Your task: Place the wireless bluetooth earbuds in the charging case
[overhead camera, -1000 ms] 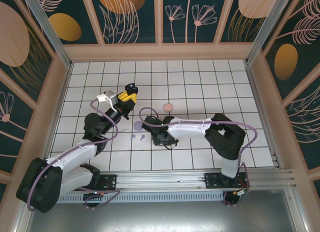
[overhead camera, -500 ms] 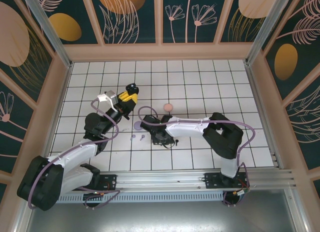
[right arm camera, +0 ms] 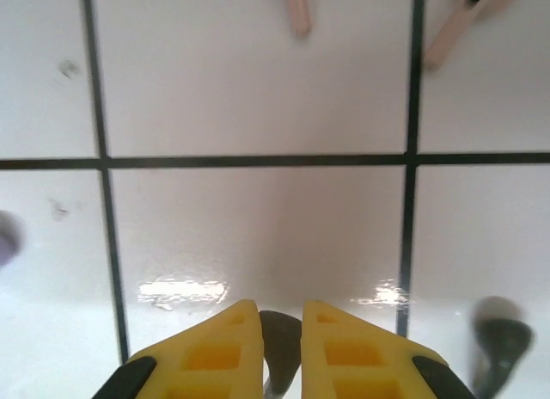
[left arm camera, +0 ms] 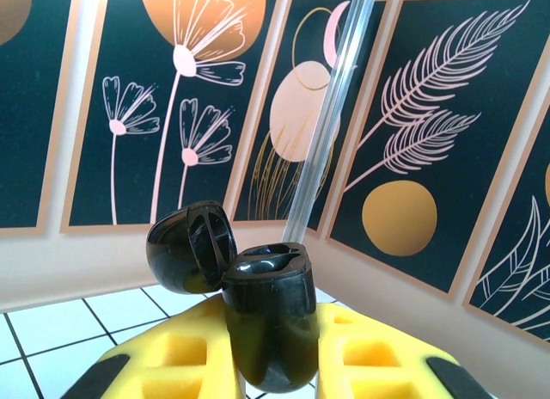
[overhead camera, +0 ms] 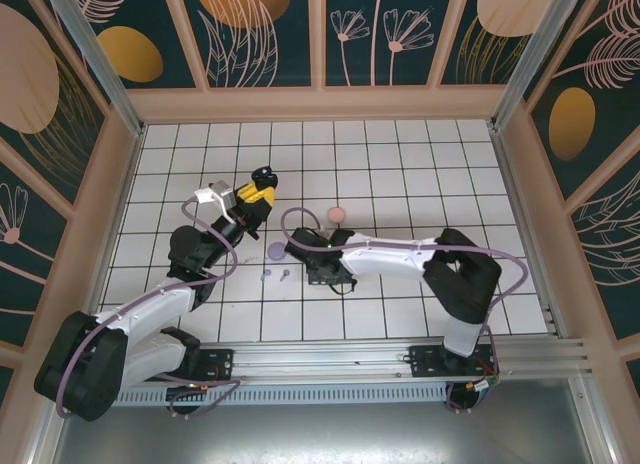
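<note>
Right claw (right arm camera: 280, 317): jaws drawn narrow, low over the tiled table (right arm camera: 258, 218), with a small dark rounded item visible between the pads but not yet held, judged to be a black earbud (right arm camera: 278, 343). A second black earbud (right arm camera: 501, 337) lies on the tile just to one side. Two pink earbuds (right arm camera: 298, 12) lie further ahead, apart from the claw. Left claw (left arm camera: 275, 365): closed on the black charging case (left arm camera: 266, 304), held raised with its lid (left arm camera: 191, 244) swung open and the opening facing up. Handling assessment: the earbuds are judged light, rigid and glossy, liable to slip or rotate under a pinch. They are best taken across the bulb with the stem free, under light pressure. The case is likewise hard and smooth, and the grip across its body appears sound. Clearance: seen from above, lilac earbuds (overhead camera: 285, 274) and a lilac case (overhead camera: 276, 251) sit near the right claw. Open tile lies between the two claws, and the walls stand well apart.
</note>
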Controlling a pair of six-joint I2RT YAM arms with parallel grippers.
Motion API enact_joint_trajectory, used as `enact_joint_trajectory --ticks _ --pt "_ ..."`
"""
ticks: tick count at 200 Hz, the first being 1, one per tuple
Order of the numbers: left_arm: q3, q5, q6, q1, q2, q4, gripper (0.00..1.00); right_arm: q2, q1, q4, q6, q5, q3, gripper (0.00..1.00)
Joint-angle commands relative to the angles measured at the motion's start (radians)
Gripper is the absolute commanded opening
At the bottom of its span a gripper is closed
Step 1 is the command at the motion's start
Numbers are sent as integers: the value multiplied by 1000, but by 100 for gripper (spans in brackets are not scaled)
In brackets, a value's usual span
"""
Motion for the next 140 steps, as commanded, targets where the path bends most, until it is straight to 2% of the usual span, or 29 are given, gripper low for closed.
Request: enact_joint_trajectory --ticks 1,48,76,107,140 --pt "33 27 7 0 -11 -17 0 -117 -14 10 -21 103 -7 14" --pt "80 49 55 0 -10 -97 0 -319 -72 82 -163 156 -6 14" --pt "105 78 82 0 9 -127 0 -433 -122 136 -274 141 18 14" --pt "147 206 96 0 70 -126 0 -511 -168 197 -412 96 80 14" --pt "202 336 92 -2 160 -78 0 -526 -172 253 -564 60 158 14"
